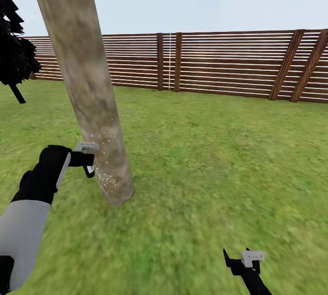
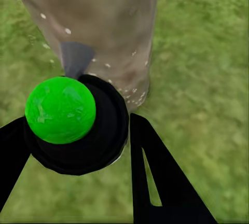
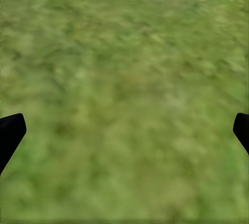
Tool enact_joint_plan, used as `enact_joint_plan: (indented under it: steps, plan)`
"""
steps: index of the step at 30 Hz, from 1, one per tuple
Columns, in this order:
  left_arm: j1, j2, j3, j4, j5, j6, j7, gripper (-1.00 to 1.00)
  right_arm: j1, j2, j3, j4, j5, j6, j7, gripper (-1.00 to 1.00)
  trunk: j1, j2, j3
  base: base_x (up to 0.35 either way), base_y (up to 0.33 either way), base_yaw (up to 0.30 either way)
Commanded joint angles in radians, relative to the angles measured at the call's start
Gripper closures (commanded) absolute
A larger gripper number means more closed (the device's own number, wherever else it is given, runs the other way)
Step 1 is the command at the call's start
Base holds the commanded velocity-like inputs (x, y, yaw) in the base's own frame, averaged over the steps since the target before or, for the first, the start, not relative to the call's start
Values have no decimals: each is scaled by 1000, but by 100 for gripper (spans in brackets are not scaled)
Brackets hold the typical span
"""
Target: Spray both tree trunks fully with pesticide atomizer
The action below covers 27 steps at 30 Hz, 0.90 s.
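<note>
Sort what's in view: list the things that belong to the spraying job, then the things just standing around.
Job:
left gripper
pesticide atomizer, held between its fingers
tree trunk
pesticide specks on the trunk's base

Just around:
wooden fence
dark tree
right gripper, over grass

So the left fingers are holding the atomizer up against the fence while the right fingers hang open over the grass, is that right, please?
Not quite: the atomizer is held by the left gripper against the tree trunk, not the fence, which stands far behind in the head view. Whitish pesticide specks dot the trunk's base. The right gripper does hang open over the grass.
</note>
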Motion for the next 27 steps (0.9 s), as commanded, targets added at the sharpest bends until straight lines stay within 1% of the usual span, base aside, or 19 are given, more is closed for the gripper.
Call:
enact_joint_plan:
  steps: [1,2,3,6,8,11,12,13,15,16,17,18,20,22,25,27]
  plan:
    - [21,-2,0,2,-1,-2,2,100,0,0,0,0,0,0,0,-100,0,0,0,0,0,0]
    - [39,-4,0,13,-2,-5,3,100,0,0,0,0,0,0,0,-100,0,0,0,0,0,0]
    - [52,-5,0,44,-1,-10,3,100,0,0,0,0,0,0,0,-100,0,0,0,0,0,0]
    - [61,-10,1,128,1,-28,3,100,0,0,0,0,0,0,0,-100,0,0,0,0,0,0]
    - [61,-13,1,201,2,-87,3,100,0,3,0,0,0,0,0,-100,0,0,0,0,0,0]
    - [61,-14,2,274,3,-143,3,100,0,3,0,0,0,0,0,-100,0,0,0,0,0,0]
    - [61,-13,5,283,4,-153,3,100,0,3,0,0,0,0,0,-100,0,0,0,0,0,0]
    - [61,-12,21,281,4,-156,5,100,0,3,0,0,0,0,0,-100,0,0,0,0,0,0]
    - [56,-8,92,274,2,-157,26,100,0,3,0,0,0,0,0,-100,0,0,0,0,0,0]
    - [48,-3,121,272,0,-152,46,100,0,3,0,0,0,0,0,-100,0,0,0,0,0,0]
    - [33,1,130,248,-5,-142,55,100,0,3,0,0,0,0,0,-100,0,0,0,0,0,0]
    - [27,2,132,234,-8,-133,57,100,0,3,0,0,0,0,0,-100,0,0,0,0,0,0]
    - [15,2,134,200,-10,-95,58,100,0,3,0,0,0,0,0,-100,0,0,0,0,0,0]
    - [-10,2,133,167,-11,-50,58,100,0,3,0,0,0,0,0,-100,0,0,0,0,0,0]
    - [-21,3,131,149,-12,-31,62,100,0,3,0,0,0,0,0,-100,0,0,0,0,0,0]
    - [-10,-2,128,154,-10,-36,145,100,0,3,0,0,0,0,0,-100,0,0,0,0,0,0]
